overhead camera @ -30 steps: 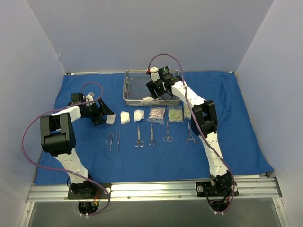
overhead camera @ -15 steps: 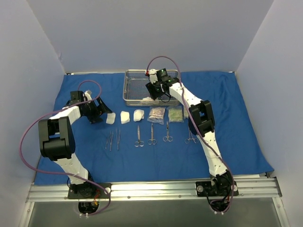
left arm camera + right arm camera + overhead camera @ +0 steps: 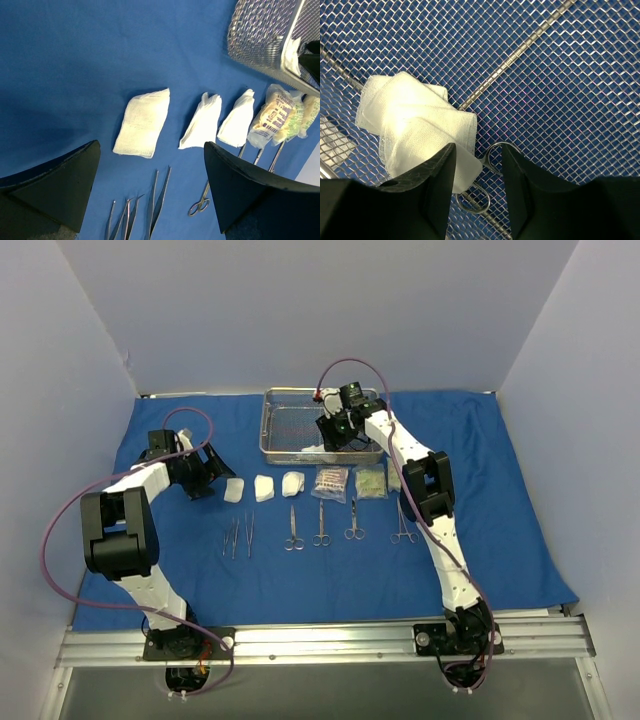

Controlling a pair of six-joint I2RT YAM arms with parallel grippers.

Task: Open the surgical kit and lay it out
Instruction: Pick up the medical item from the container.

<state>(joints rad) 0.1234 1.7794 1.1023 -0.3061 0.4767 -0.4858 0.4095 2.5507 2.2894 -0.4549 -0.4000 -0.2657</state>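
Right claw (image 3: 478,150) sits in the mesh tray (image 3: 560,75), gauze pad (image 3: 415,125) and scissors (image 3: 489,152) between its fingers; I cannot tell whether it grips. Left claw (image 3: 151,145) gapes wide, folded gauze (image 3: 141,122) just ahead.

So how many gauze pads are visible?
At least 5. Three gauze pads lie in a row on the blue cloth; at least two are in the mesh tray by the right gripper. More may be hidden.

Left arm (image 3: 150,588), right arm (image 3: 447,565): white link shells, black joint housings, black bases. Purple cable (image 3: 44,545) loops along each. Jaws black, wedge-shaped.
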